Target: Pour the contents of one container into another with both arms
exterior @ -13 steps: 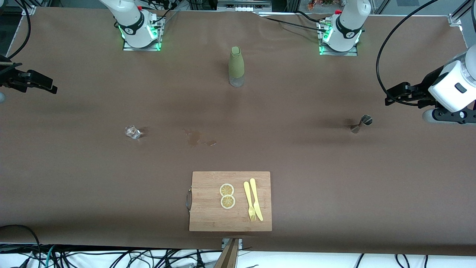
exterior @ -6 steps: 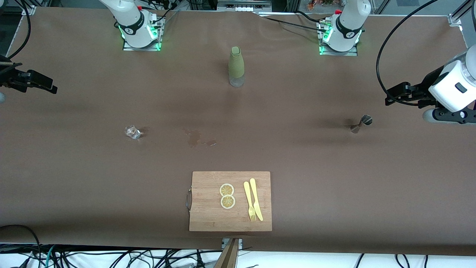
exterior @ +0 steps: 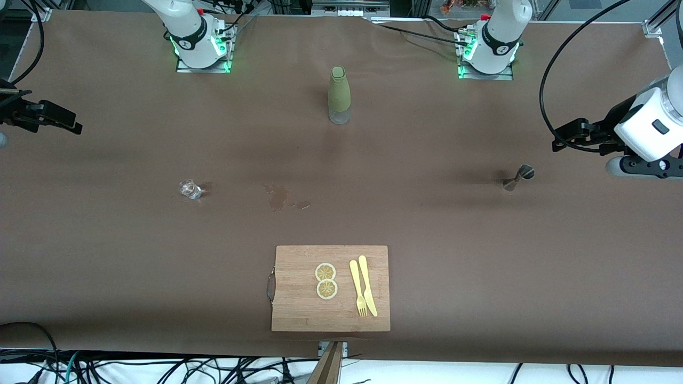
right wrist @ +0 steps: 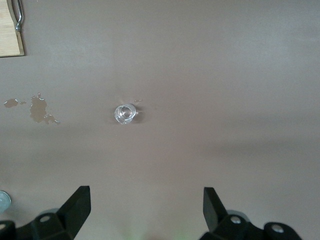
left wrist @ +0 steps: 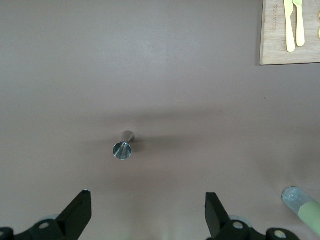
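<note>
A small steel jigger stands upright toward the left arm's end of the table, and the left wrist view looks down into its cup. A small clear glass stands toward the right arm's end, also in the right wrist view. My left gripper hangs open over the table at its own end, apart from the jigger, its jaws wide with nothing between them. My right gripper hangs open over its end of the table, its jaws empty and away from the glass.
A green-sleeved bottle stands mid-table between the two bases. A wet stain marks the brown cover between glass and jigger. Nearest the front camera lies a wooden board with two lemon slices, a yellow fork and knife.
</note>
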### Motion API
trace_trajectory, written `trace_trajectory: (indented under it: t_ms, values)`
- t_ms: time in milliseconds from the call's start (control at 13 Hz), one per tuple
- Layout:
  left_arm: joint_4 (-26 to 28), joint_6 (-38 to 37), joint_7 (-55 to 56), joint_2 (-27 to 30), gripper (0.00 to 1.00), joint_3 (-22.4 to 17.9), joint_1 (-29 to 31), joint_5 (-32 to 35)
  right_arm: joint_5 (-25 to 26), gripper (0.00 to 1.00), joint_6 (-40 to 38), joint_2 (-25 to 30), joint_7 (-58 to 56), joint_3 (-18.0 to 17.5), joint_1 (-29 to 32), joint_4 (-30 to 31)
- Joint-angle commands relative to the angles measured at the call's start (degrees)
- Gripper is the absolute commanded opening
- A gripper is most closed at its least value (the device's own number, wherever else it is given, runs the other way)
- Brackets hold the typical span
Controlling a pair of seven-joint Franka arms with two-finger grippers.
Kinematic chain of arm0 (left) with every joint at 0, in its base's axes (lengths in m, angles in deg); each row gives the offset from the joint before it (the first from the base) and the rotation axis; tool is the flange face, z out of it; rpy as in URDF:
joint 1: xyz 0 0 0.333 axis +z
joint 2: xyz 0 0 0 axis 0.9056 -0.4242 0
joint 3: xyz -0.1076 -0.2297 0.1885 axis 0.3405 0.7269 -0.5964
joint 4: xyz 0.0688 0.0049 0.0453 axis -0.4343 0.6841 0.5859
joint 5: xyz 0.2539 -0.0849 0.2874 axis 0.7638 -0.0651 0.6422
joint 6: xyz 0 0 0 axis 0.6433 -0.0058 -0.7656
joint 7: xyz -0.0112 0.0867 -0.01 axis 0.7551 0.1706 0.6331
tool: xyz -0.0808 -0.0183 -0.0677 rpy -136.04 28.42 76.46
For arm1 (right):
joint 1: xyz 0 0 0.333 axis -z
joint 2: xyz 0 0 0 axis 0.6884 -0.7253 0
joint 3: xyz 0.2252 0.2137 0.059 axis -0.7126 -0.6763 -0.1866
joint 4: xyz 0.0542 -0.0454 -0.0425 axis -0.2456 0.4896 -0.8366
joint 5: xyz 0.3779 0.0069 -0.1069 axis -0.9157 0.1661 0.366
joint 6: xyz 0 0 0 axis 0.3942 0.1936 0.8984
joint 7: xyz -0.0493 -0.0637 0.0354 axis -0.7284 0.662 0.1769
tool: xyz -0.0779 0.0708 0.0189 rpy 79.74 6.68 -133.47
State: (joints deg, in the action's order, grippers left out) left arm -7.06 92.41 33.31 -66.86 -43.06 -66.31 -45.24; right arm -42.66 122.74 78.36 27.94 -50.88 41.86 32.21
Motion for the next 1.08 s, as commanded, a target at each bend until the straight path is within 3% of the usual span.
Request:
trace_trajectory:
  t_ms: [0, 1000]
  values:
    - [-2.29, -0.46, -1.56, -1.29, 1.0, -0.21, 0.78, 1.24, -0.1, 1.0, -1.1, 0.45, -0.47, -0.03, -0.02, -0.54]
    - [-0.98, -1.07, -2.0, -0.59, 1.0, -1.62, 1.4, 1.15, -0.1, 1.0, -1.63, 0.45, -0.47, -0.03, -0.02, -0.62]
